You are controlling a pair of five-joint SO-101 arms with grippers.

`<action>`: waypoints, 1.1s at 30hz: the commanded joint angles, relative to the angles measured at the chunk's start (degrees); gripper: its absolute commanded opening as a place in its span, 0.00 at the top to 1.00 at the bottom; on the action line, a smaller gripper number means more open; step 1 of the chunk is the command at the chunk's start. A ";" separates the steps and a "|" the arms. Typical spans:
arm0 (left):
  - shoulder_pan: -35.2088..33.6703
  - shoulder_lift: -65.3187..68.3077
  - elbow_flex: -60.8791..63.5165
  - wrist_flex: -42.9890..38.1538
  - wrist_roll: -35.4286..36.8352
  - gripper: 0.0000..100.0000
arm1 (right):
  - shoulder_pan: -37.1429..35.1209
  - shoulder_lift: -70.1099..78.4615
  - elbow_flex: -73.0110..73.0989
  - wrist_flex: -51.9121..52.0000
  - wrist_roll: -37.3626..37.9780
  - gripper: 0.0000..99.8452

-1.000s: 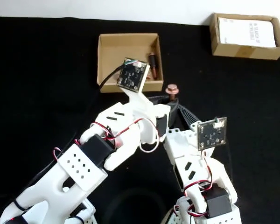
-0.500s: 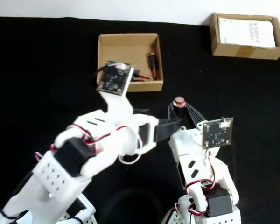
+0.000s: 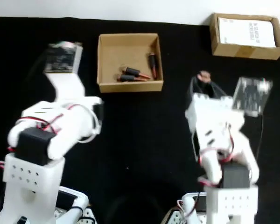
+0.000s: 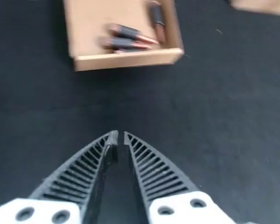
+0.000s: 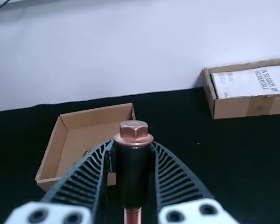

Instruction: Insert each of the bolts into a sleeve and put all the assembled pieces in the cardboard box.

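My right gripper [image 5: 132, 148] is shut on a black sleeve [image 5: 131, 172] with a copper bolt [image 5: 134, 132] through it, held upright; the bolt's threaded end pokes out below. From above, that bolt head [image 3: 204, 75] sits right of the cardboard box [image 3: 129, 87] and above the black cloth. Three assembled pieces [image 3: 132, 74] lie inside the box, one [image 3: 152, 65] against its right wall. My left gripper [image 4: 120, 136] hovers over bare cloth on the near side of the box [image 4: 128, 59], jaws together with nothing between them. The left arm [image 3: 60, 126] stands at the table's left.
A second cardboard box [image 3: 245, 50] holding a white booklet sits at the back right, also seen as the box [image 5: 245, 108] in the right wrist view. A white wall runs behind the table's far edge. Black cloth covers the table.
The left arm let go and swung back to the left, away from the right gripper. The right arm moved right and toward the back with the sleeved bolt in its jaws.
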 commanded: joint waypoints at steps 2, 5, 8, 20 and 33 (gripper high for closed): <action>-8.84 -0.66 -1.89 -0.70 -0.26 0.96 | -2.59 16.57 -17.98 0.31 -0.53 0.99; -11.91 -0.75 -1.89 -2.73 -0.26 0.96 | -4.97 28.09 -27.12 0.31 -0.44 0.99; -15.96 -2.86 -1.80 -4.92 -0.35 0.99 | -6.99 39.52 -35.30 0.31 3.69 0.99; -32.22 -27.65 12.97 -8.26 -0.35 0.99 | -11.74 76.44 -67.21 0.31 26.20 0.99; -33.19 -55.52 53.93 -38.95 -15.47 0.99 | -18.07 105.54 -90.95 0.22 47.65 0.99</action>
